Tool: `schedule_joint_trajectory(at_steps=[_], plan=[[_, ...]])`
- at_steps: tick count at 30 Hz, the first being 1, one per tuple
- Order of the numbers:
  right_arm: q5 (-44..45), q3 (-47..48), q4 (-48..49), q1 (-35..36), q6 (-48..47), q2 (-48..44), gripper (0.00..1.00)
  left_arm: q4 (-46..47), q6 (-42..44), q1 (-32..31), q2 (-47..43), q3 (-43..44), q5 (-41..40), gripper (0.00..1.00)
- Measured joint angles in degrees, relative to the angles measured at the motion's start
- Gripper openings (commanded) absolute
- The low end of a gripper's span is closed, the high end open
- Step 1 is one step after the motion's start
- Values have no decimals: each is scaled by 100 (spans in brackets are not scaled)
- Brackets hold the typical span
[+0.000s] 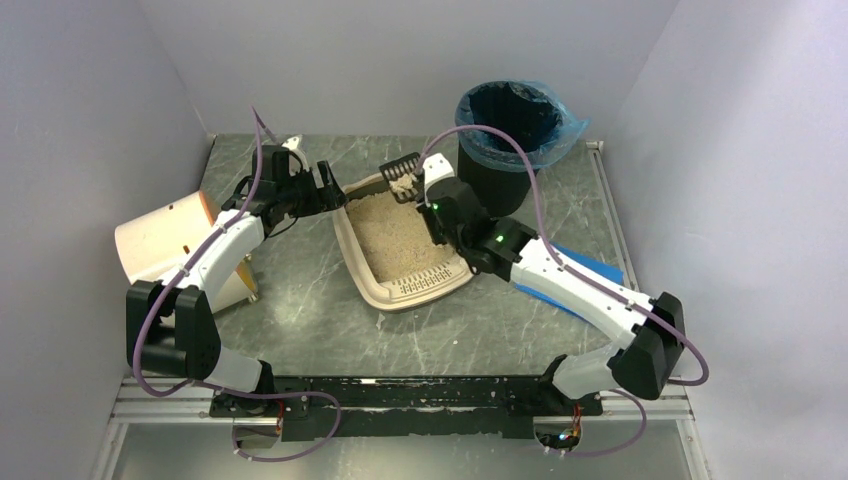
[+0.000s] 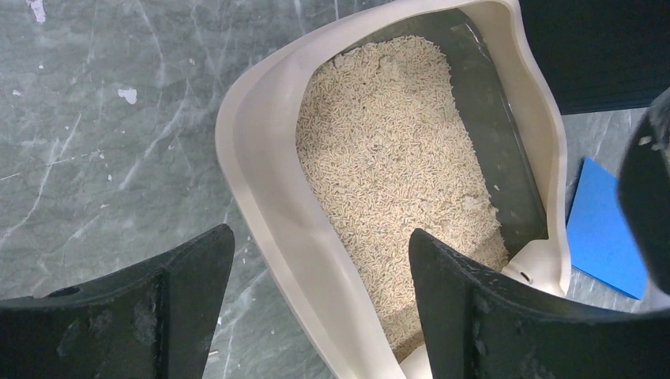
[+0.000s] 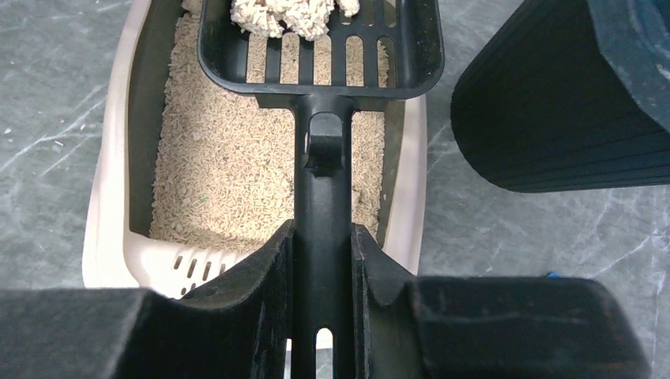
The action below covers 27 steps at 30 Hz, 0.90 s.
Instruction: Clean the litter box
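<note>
Right gripper clamped on slotted black scoop, left gripper spread open clear of smooth beige rim of litter box at frame centre, ribbed black bin close upper right, marbled surface open below

Plain pale grey walls on three sides; grey-green marbled tabletop; metal rail along near edge.

I counted one litter box, one slotted black scoop carrying one clump of litter, one black bin, one cream drum and one blue sheet. Two arms showed: the left arm and the right arm.
</note>
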Motion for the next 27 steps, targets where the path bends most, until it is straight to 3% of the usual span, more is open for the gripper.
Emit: schedule_joint_trajectory(at_steps=[12, 21, 27], plan=[[-776, 1464, -820, -745, 133, -116, 0, 0, 0, 0, 0, -2, 2, 85], [-1427, 2559, -1222, -1965, 435, 90, 0, 9, -2, 0, 0, -4, 15, 85], [-2317, 2625, -1294, -3029, 918, 356, 0, 35, -2, 0, 0, -4, 39, 85]])
